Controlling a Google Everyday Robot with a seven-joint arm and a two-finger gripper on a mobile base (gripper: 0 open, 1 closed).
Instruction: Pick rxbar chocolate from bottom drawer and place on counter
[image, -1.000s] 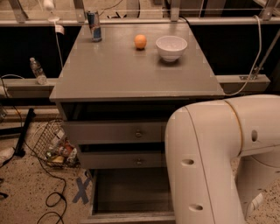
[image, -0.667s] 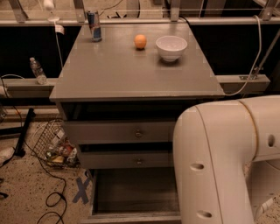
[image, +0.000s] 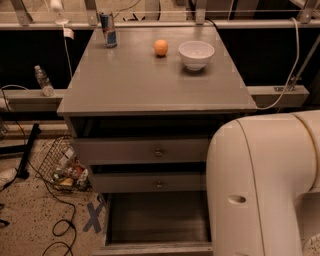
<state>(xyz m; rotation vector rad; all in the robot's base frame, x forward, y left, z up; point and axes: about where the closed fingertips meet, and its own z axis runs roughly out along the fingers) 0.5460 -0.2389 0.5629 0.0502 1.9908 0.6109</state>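
The big white arm (image: 265, 190) fills the lower right of what I can see, a fat rounded link rising from the bottom edge. It bends over at about the height of the upper drawers and runs off to the right. It stands in front of the cabinet's right side and covers the right ends of all three drawer fronts. The gripper is out of sight from here, so I cannot tell whether it is spread, closed or holding something.

Compared with a second ago, the arm's left edge has slid to the right, so more of the drawer fronts and the open drawer now shows. Nothing on the cabinet has shifted.

The counter (image: 150, 80) is a broad grey top. Below it sit two shallow knobbed drawers (image: 140, 150), both slightly ajar. The bottom drawer (image: 155, 217) is pulled well out, its inside dark. I cannot make out the rxbar chocolate in the part that shows.

On the floor to the left lies a wire basket (image: 62, 167) of odds and ends. At the back right of the counter stands a white bowl (image: 196, 53), at the back left a blue-and-silver can (image: 108, 30), and just left of the bowl an orange (image: 160, 47).
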